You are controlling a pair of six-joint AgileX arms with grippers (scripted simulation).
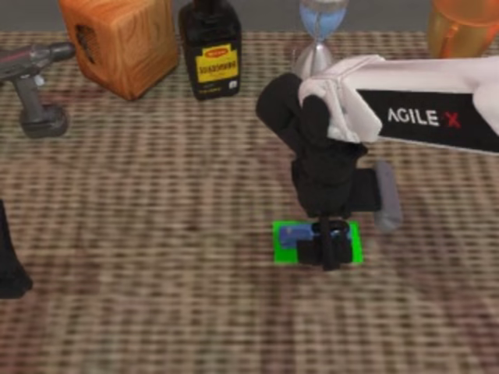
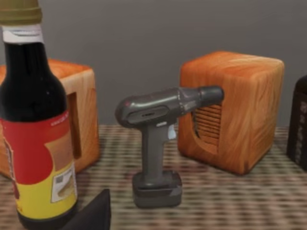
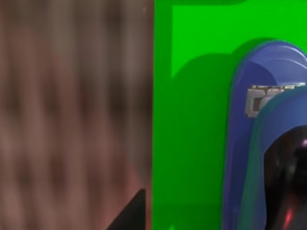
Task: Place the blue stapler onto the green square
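The blue stapler (image 1: 292, 234) lies flat on the green square (image 1: 355, 253), a little right of the table's middle. My right gripper (image 1: 327, 248) hangs low over the stapler's right half and hides it. In the right wrist view the stapler (image 3: 240, 143) rests on the green square (image 3: 192, 120). One dark fingertip (image 3: 132, 215) stands at the patch's edge, a strip of bare green away from the stapler, so the gripper is open. My left gripper (image 1: 9, 269) is parked at the table's left edge. Only one of its fingers (image 2: 96, 213) shows, set wide to the side.
Along the back stand a grey drill (image 1: 31, 86), a wooden block (image 1: 117, 43), a dark sauce bottle (image 1: 209, 51), an hourglass (image 1: 320, 39) and an orange cup (image 1: 464, 27). The left wrist view shows the drill (image 2: 158, 143), wooden blocks (image 2: 235, 110) and a bottle (image 2: 33, 120).
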